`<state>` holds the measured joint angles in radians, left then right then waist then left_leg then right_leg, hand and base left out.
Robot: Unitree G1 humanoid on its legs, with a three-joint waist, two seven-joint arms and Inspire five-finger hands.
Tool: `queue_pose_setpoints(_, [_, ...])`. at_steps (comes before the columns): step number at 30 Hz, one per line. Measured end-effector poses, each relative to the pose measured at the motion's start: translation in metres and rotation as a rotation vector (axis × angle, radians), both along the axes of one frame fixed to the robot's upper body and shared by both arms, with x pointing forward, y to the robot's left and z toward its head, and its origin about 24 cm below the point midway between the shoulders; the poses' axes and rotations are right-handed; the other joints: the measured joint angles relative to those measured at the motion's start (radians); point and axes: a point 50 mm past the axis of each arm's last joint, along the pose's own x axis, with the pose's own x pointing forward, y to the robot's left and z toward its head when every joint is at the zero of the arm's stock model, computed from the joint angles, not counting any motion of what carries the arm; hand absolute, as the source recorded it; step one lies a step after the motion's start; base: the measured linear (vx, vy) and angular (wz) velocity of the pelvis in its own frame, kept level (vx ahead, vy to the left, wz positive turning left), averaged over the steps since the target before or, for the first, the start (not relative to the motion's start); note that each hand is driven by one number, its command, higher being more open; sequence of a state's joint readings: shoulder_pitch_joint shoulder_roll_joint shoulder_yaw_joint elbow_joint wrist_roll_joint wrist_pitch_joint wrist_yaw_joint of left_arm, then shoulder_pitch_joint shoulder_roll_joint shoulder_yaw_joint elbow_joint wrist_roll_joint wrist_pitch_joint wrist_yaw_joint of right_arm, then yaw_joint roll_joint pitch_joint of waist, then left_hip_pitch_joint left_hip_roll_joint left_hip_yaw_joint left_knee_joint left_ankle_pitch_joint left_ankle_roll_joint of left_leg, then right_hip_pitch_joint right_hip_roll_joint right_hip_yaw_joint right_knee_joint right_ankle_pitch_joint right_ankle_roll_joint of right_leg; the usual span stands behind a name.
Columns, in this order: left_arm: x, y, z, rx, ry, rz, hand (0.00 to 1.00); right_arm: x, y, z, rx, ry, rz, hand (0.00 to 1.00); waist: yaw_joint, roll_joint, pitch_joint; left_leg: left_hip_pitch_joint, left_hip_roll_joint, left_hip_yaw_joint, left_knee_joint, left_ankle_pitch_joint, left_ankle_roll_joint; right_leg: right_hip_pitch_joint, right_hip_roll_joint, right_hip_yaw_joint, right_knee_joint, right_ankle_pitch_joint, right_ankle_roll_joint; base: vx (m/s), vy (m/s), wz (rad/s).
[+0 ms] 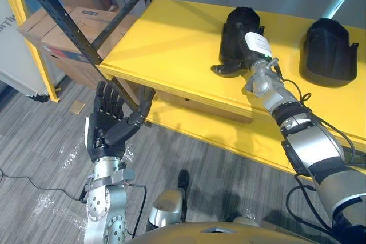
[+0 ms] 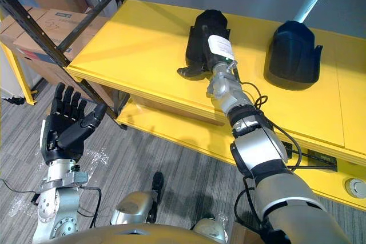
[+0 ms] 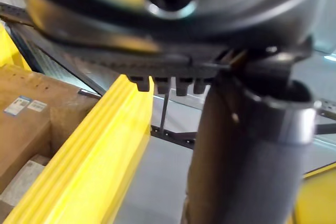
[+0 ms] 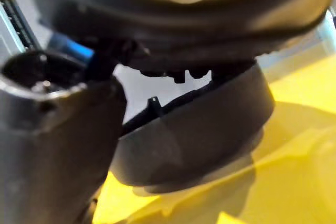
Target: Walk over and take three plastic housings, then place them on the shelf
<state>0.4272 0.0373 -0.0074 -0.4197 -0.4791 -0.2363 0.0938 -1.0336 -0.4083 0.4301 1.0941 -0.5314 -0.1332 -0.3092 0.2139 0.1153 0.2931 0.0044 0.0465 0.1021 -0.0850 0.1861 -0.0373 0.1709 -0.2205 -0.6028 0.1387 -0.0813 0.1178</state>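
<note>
- My right hand (image 1: 239,50) reaches out over the top board of the yellow shelf (image 1: 171,44) and lies against a black plastic housing (image 4: 199,129).
- Black hand on black housing is hard to read. But my fingers are open, and I am not gripping it.
- In my right wrist view, the housing's base sits flat on the yellow board.
- A second black housing (image 1: 327,50) stands upright on the same board to the right of the first, well apart from it and from my hand.
- My left hand (image 1: 106,121) is held palm inward with its fingers spread and straight. It holds nothing and hovers over the grey floor (image 1: 46,158), just off the shelf's near left corner.
- The black frame bar (image 1: 63,15) slants down past that corner.
- Cardboard boxes (image 1: 68,32) are stacked behind the bar at the left.
</note>
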Motion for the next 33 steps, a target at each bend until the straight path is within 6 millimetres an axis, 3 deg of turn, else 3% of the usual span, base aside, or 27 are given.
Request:
queue_pose_setpoints(5, [0.001, -0.001, -0.004, 0.005, 0.010, -0.017, 1.00, -0.007, 0.023, 0.032, -0.056, -0.159, 0.170, 1.00, -0.008, -0.001, 0.001, 0.005, 0.001, 0.017, 0.001, 0.000, 0.000, -0.005, -0.001, 0.017, -0.003, 0.003, 0.003, 0.00, -0.025, -0.09])
queue_pose_setpoints(7, [0.000, 0.000, -0.008, 0.004, 0.030, -0.015, 1.00, -0.022, 0.044, 0.053, -0.029, -0.288, 0.299, 1.00, -0.027, -0.005, 0.003, 0.011, 0.002, 0.026, 0.001, -0.001, -0.002, 0.000, 0.000, 0.024, -0.011, 0.006, 0.006, 0.00, -0.030, -0.10])
queue_pose_setpoints(11, [0.000, 0.001, -0.009, 0.017, 0.036, -0.024, 1.00, -0.054, 0.071, 0.067, 0.004, -0.424, 0.471, 1.00, -0.054, -0.013, 0.001, 0.033, 0.008, 0.051, 0.000, -0.011, -0.010, 0.021, 0.011, 0.045, -0.043, 0.024, 0.005, -0.01, -0.023, -0.20])
queue_pose_setpoints(14, [0.000, 0.002, -0.009, 0.033, 0.034, -0.037, 1.00, -0.067, 0.078, 0.055, -0.033, -0.390, 0.522, 1.00, -0.064, -0.035, -0.011, 0.040, 0.018, 0.075, -0.003, -0.022, -0.019, 0.022, 0.021, 0.064, -0.067, 0.032, 0.005, -0.04, -0.022, -0.24])
queue_pose_setpoints(17, [0.001, 0.004, -0.008, 0.060, 0.035, -0.056, 1.00, -0.073, 0.076, 0.030, -0.074, -0.246, 0.533, 1.00, -0.085, -0.074, -0.033, 0.041, 0.026, 0.093, -0.003, -0.029, -0.018, 0.022, 0.032, 0.079, -0.092, 0.044, 0.005, -0.01, -0.015, -0.15])
queue_pose_setpoints(20, [0.002, 0.005, -0.010, 0.072, 0.043, -0.069, 1.00, -0.080, 0.067, 0.011, -0.169, -0.085, 0.557, 1.00, -0.087, -0.093, -0.045, 0.046, 0.029, 0.108, -0.002, -0.025, -0.012, 0.025, 0.037, 0.092, -0.104, 0.059, 0.004, 0.02, -0.016, -0.17])
queue_pose_setpoints(22, [0.002, 0.005, -0.012, 0.075, 0.052, -0.071, 1.00, -0.082, 0.062, -0.002, -0.196, 0.013, 0.555, 1.00, -0.091, -0.095, -0.046, 0.058, 0.029, 0.115, -0.001, -0.024, -0.010, 0.034, 0.038, 0.099, -0.107, 0.062, 0.004, 0.02, -0.009, -0.11])
queue_pose_setpoints(26, [0.002, 0.007, -0.013, 0.091, 0.066, -0.075, 1.00, -0.081, 0.055, -0.005, -0.217, 0.053, 0.532, 1.00, -0.107, -0.095, -0.049, 0.065, 0.034, 0.119, -0.003, -0.028, -0.015, 0.040, 0.043, 0.102, -0.111, 0.063, 0.002, -0.01, -0.007, -0.03])
queue_pose_setpoints(33, [0.005, -0.002, -0.024, 0.085, 0.133, -0.110, 1.00, -0.064, 0.028, -0.030, -0.221, 0.171, 0.410, 1.00, -0.089, -0.085, -0.096, 0.068, 0.036, 0.121, -0.004, -0.032, -0.021, 0.048, 0.048, 0.103, -0.124, 0.068, 0.002, 0.00, -0.006, -0.02])
